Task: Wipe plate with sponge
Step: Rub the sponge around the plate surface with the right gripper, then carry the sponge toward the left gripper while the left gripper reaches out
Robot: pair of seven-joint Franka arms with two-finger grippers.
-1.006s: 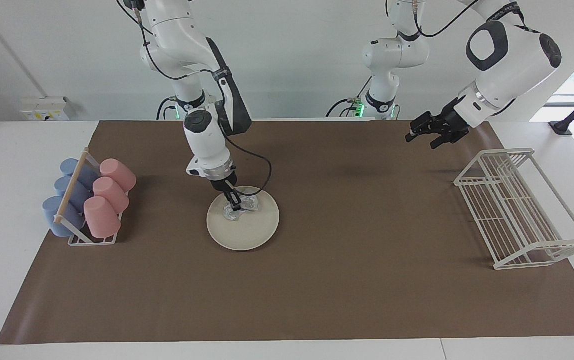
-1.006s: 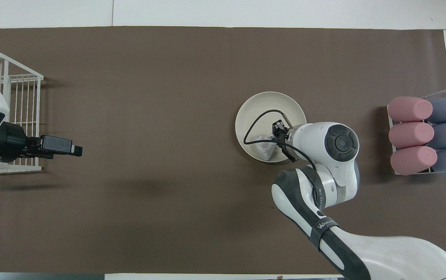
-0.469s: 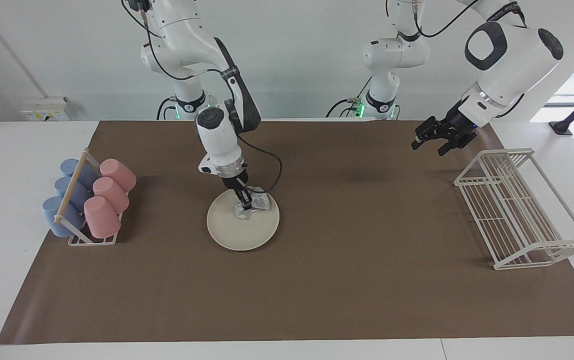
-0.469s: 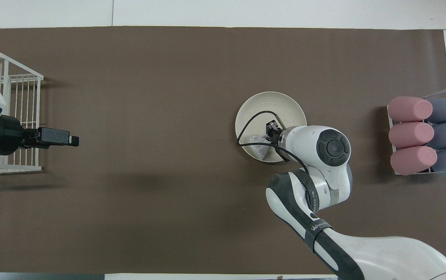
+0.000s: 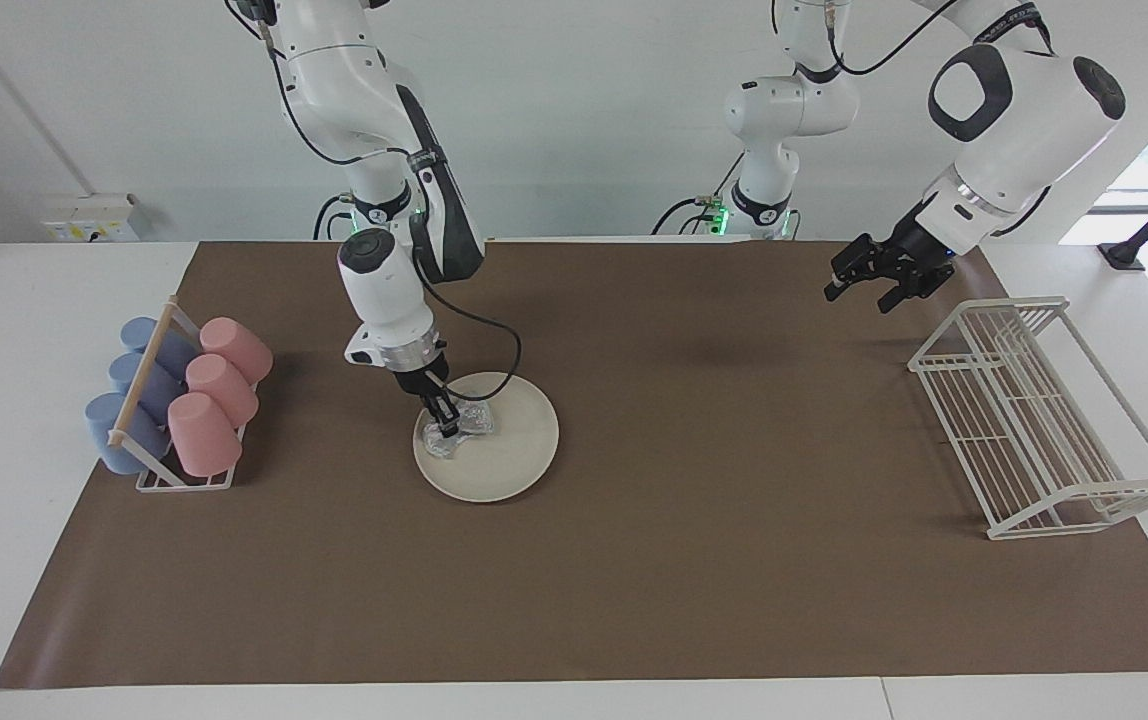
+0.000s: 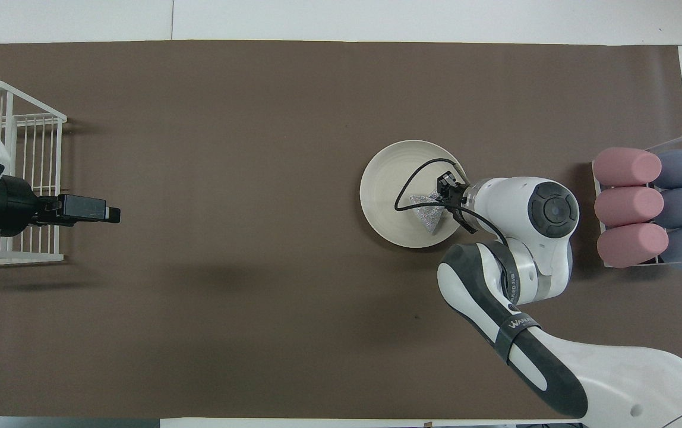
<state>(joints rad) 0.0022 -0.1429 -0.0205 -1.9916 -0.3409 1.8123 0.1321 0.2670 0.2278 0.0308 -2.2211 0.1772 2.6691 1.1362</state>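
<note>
The sponge (image 5: 456,428) is being pinched by the right gripper (image 5: 445,424) against the plate (image 5: 514,450), left of centre, for scrubbing; the left gripper (image 5: 859,277), spread and empty, is waiting upper right.

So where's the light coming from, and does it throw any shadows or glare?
Facing view: bright daylight blows out the window at the left arm's end, past the wire rack; soft shadows lie on the brown mat under the left gripper. Overhead view: a faint blurred shadow below that gripper; the plate shows no glare, and the sponge glitters a little.
</note>
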